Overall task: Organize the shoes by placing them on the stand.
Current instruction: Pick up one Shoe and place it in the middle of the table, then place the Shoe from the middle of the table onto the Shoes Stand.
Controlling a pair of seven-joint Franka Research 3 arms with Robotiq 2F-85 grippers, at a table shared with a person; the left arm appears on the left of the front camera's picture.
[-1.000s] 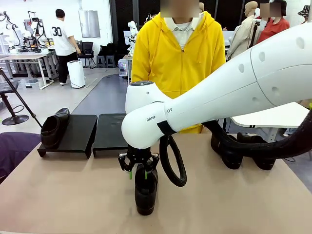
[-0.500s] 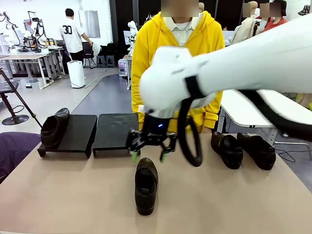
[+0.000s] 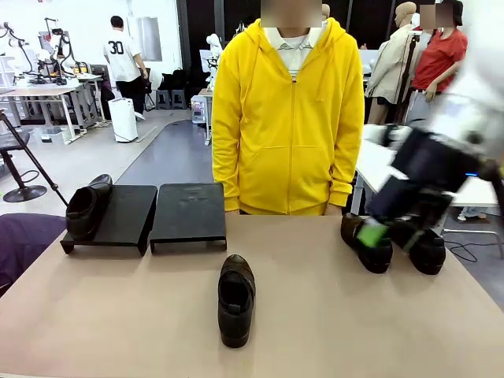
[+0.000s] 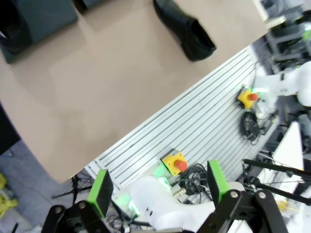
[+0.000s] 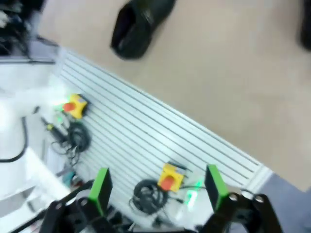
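Note:
One black shoe lies alone in the middle of the table, toe toward the person. Another shoe rests on the left black stand; the stand beside it is bare. Two more shoes sit at the far right. My right gripper, blurred, hangs over those two. In the right wrist view my right gripper is open and empty, with the middle shoe far off. My left gripper is open too, high off the table's near edge, with that shoe beyond it.
A person in a yellow hoodie stands at the far edge, to the right of the stands. A purple cloth lies at the left edge. Below the near edge, a slatted base with red stop buttons and cables.
My right gripper opened and let go of the middle shoe, rose, and swung off to the right over the two far-right shoes. The shoe stays where it was set.

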